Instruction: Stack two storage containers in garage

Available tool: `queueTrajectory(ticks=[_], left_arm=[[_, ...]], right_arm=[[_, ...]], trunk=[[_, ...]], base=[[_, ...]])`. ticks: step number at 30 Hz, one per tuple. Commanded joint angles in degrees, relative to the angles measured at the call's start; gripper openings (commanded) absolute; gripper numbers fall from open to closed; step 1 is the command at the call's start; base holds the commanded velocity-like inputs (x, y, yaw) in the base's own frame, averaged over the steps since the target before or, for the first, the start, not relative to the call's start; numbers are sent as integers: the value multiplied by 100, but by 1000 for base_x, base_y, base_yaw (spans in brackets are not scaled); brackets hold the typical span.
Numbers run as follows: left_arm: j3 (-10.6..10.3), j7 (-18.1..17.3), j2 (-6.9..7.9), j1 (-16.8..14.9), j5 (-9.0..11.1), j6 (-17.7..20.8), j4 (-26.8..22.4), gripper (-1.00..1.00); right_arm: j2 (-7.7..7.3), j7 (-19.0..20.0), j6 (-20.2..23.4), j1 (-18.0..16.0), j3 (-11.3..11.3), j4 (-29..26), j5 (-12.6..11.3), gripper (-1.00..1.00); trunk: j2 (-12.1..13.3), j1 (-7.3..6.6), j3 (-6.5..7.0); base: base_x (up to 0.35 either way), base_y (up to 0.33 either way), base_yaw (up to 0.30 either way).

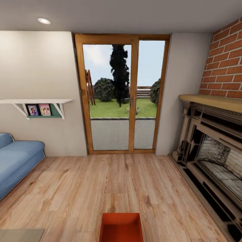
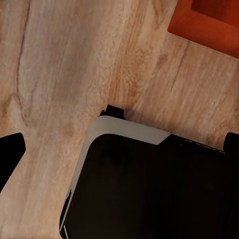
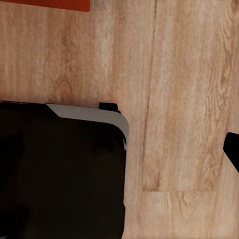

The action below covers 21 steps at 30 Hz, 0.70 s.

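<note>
the living room's light wood plank floor [image 1: 111,181] is the largest thing here, with long boards and streaky grain running toward the wood-framed glass doors [image 1: 122,94], which look out on grass and dark trees. on the right stands a fireplace [image 1: 211,151] of dark carved wood under a pale wooden mantel, with red brick [image 1: 225,60] above it. on the left is the rounded end of a blue sofa [image 1: 16,161], and above it a white wall shelf [image 1: 37,101] holding two small pictures. a storage container [image 1: 121,227] sits on the planks at the bottom centre of the head view: orange-red, rectangular, lidless, with low straight walls, and nothing shows inside it. a corner of the container [image 2: 209,20] shows in the left wrist view, a thin edge [image 3: 47,4] in the right, both beside the robot's black base with its grey rim [image 2: 129,130]. whether either gripper is spread or closed, i cannot tell.
</note>
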Motion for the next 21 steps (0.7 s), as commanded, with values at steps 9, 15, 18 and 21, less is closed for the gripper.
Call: queueTrajectory(ticks=[9, 15, 18, 21], left_arm=[[-49, 14, 0, -4, 45, -2, 0, 100], [-49, 14, 0, -4, 45, -6, 0, 100], [-49, 14, 0, -4, 45, -7, 0, 100], [-49, 14, 0, -4, 45, -6, 0, 100]], right_arm=[[-9, -13, -33, -8, 56, 18, -39, 100], [-14, -13, -40, -8, 52, 18, -33, 100], [-19, -13, -39, -8, 51, 18, -34, 100], [-27, -13, -38, -9, 45, 18, -52, 100]], trunk=[[-9, 2, -11], [-9, 2, -11], [-9, 2, -11], [-9, 2, -11]], base=[[3, 0, 76], [0, 0, 16], [0, 0, 2], [0, 0, 1]])
